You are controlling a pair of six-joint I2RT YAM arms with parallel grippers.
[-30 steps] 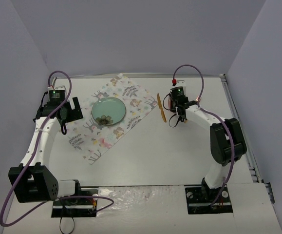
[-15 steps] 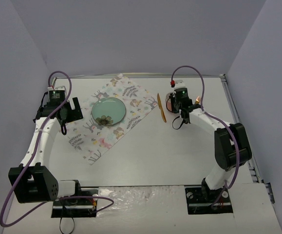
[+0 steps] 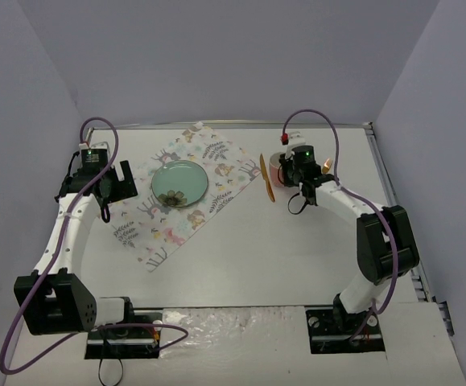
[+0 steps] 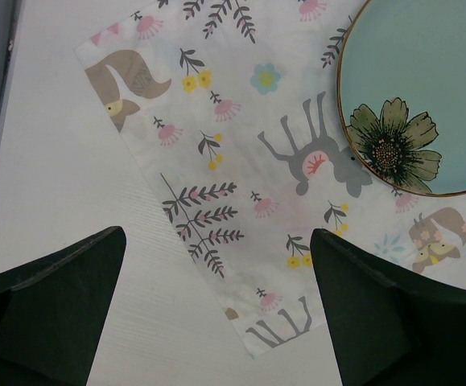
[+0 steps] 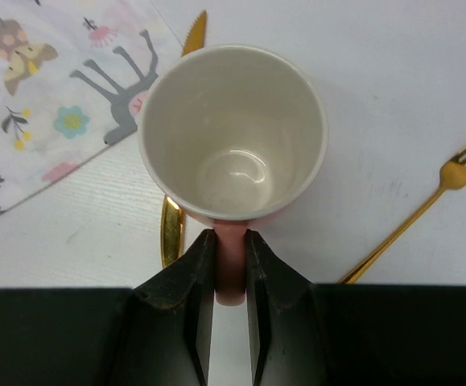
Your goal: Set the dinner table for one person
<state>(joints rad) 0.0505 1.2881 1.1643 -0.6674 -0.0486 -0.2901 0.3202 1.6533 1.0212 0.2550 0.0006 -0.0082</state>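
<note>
My right gripper (image 5: pixel 230 241) is shut on the handle of a pink mug (image 5: pixel 233 137) with a white inside, held upright. In the top view the mug (image 3: pixel 278 165) sits just left of the right gripper (image 3: pixel 289 169), beside a gold knife (image 3: pixel 266 178). In the right wrist view the knife (image 5: pixel 171 229) runs partly behind the mug. I cannot tell whether the mug touches the dinner table (image 3: pixel 257 257). My left gripper (image 4: pixel 216 237) hangs open over the left edge of the patterned placemat (image 4: pixel 241 161), holding nothing. A teal plate (image 3: pixel 179 182) with a flower lies on the placemat (image 3: pixel 216 157).
A gold fork (image 5: pixel 426 209) lies on the table right of the mug. The placemat's corner (image 5: pixel 55 104) reaches close to the knife. Grey walls enclose the table on the left, back and right.
The right gripper has moved a little with the mug, and its elbow has swung right. The mug now shows left of the gripper. The left arm has not moved.
</note>
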